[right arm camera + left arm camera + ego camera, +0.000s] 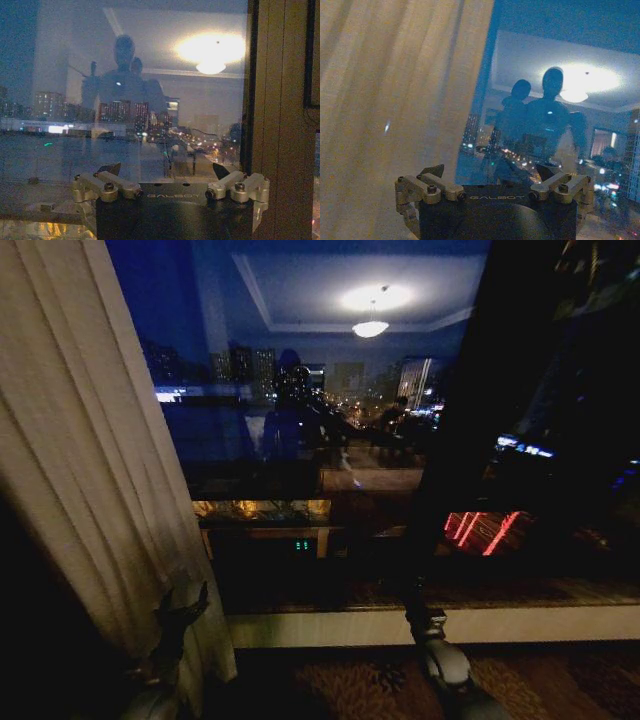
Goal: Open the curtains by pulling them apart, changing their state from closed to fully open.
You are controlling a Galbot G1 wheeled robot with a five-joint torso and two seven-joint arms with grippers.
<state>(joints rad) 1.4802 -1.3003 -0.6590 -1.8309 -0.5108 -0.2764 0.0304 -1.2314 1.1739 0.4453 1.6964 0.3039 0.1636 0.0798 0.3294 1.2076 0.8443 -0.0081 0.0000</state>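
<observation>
One sheer cream curtain (80, 460) hangs bunched at the left of the window, its pleats slanting down to the floor. In the left wrist view this curtain (395, 100) covers the side beside the bare glass. My left gripper (182, 605) stands low against the curtain's inner edge; its fingers (434, 171) are spread open with nothing between them. My right gripper (418, 605) is raised in front of the sill, right of the middle. It is open and holds nothing, facing the glass (150, 100). On the right, a dark band (470, 390) could be fabric or frame; I cannot tell which.
The window glass (320, 390) shows a night city and a reflected ceiling lamp. A pale sill (330, 625) runs along the bottom, with patterned carpet (340, 680) below. A brown upright window frame (280, 125) stands close beside my right gripper.
</observation>
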